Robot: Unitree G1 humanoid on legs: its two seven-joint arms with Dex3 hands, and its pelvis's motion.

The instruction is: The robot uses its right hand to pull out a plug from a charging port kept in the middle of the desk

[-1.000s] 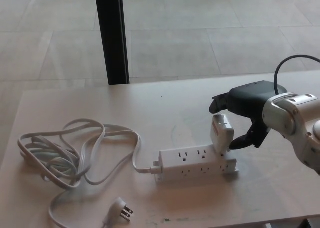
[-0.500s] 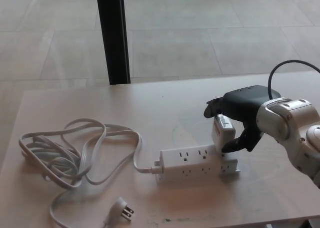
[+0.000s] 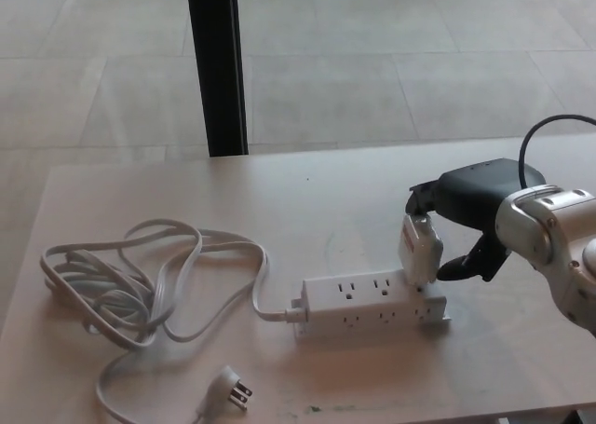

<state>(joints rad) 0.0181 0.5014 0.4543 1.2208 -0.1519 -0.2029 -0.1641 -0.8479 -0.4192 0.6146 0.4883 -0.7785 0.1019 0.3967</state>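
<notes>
Shifted right and a touch nearer since the earlier frame, the right hand point(image 3: 466, 228), with the white plug point(image 3: 418, 248) leaning further over, top tipped left. Pinching the plug now, thumb low on the right side, fingers over the top far edge. Still seated, by the look of it, at the right end of the power strip point(image 3: 372, 305), mid-table, toward the right. No clear gap at the base, so not yet out.

Likely a light, rigid plastic block, smooth-sided, prone to slipping under a loose pinch. Best taken on the two broad flat faces, low down near the base, then drawn straight up rather than levered sideways. Light strip too, apt to lift or skid along with the plug. Loose grey cord point(image 3: 140, 284) coiled at left on the table point(image 3: 307, 200), spare pronged end point(image 3: 230, 389) lying near. Left hand out of shot.
</notes>
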